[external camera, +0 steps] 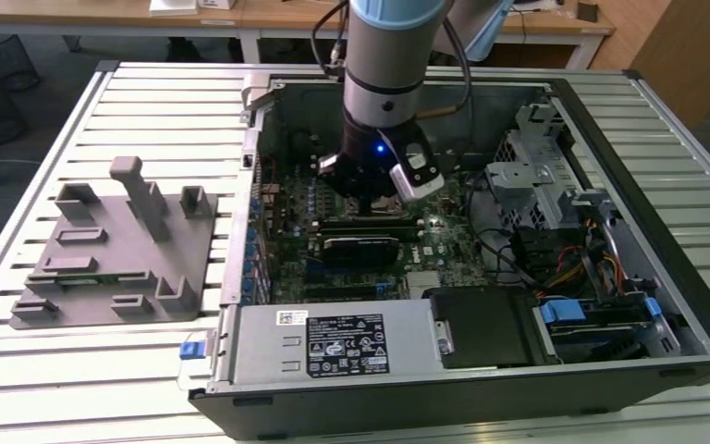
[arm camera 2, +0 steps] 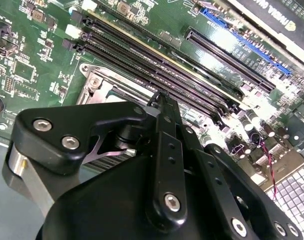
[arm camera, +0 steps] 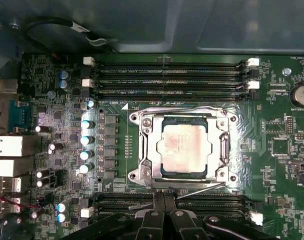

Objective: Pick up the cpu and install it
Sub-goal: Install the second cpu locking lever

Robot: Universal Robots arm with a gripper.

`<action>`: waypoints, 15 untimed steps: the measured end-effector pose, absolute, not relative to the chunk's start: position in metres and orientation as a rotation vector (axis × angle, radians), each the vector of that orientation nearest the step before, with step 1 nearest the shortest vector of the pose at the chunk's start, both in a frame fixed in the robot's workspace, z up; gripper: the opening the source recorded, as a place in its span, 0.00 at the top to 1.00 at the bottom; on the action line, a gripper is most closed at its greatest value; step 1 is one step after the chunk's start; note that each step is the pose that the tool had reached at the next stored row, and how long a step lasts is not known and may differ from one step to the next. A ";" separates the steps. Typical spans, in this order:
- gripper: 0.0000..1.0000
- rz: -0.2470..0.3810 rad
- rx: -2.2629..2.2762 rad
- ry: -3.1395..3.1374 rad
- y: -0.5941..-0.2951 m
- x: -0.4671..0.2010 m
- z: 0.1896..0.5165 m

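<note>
My pincer (arm camera: pixel 164 200), fingers closed together and holding nothing, hangs at six o'clock of the cpu (arm camera: pixel 184 146), which is seated in its socket (arm camera: pixel 141 150); I keep clear.

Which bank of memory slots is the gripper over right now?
The bank by the gripper, across the socket from the bank with white end clips.
</note>
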State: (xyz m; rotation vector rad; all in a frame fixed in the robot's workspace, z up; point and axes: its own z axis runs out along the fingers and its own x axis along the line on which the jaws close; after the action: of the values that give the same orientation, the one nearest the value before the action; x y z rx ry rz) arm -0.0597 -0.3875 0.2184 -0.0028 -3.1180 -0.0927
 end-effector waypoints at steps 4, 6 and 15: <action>0.89 -0.098 0.002 -3.118 -0.388 -0.060 0.216; 0.89 -0.104 0.002 -3.117 -0.388 -0.060 0.216; 0.89 -0.167 0.005 -3.115 -0.389 -0.063 0.214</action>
State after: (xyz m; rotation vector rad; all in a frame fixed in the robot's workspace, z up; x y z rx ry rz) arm -0.0633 -0.3892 0.2138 0.0054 -3.1147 -0.1670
